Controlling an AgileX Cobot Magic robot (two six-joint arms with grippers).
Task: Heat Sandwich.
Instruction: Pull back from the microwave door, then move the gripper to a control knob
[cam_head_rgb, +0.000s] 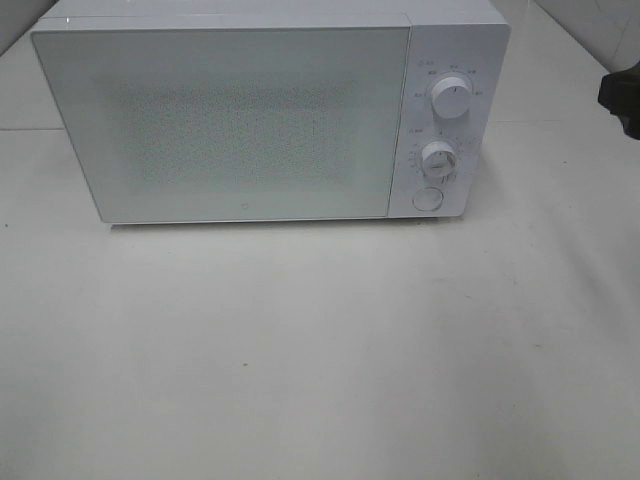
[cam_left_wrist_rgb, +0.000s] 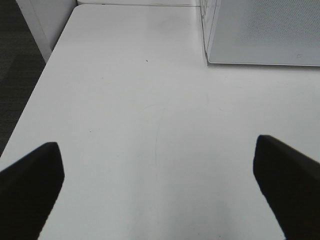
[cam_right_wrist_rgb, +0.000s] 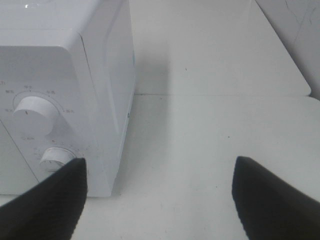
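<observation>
A white microwave (cam_head_rgb: 250, 120) stands at the back of the white table (cam_head_rgb: 320, 350) with its door shut. The sandwich is out of view in all frames. My left gripper (cam_left_wrist_rgb: 157, 150) is open over bare table to the left of the microwave (cam_left_wrist_rgb: 265, 30), with nothing between its black fingers (cam_left_wrist_rgb: 30, 190). My right gripper (cam_right_wrist_rgb: 159, 167) is open too, empty, beside the microwave's right side near the control panel (cam_right_wrist_rgb: 45, 130). In the high view only a dark part of the right arm (cam_head_rgb: 621, 100) shows at the right edge.
The control panel carries an upper knob (cam_head_rgb: 451, 97), a lower knob (cam_head_rgb: 439, 159) and a round button (cam_head_rgb: 427, 198). The table's left edge (cam_left_wrist_rgb: 45, 75) drops to a dark floor. A white wall (cam_right_wrist_rgb: 295, 25) stands behind the table at the right.
</observation>
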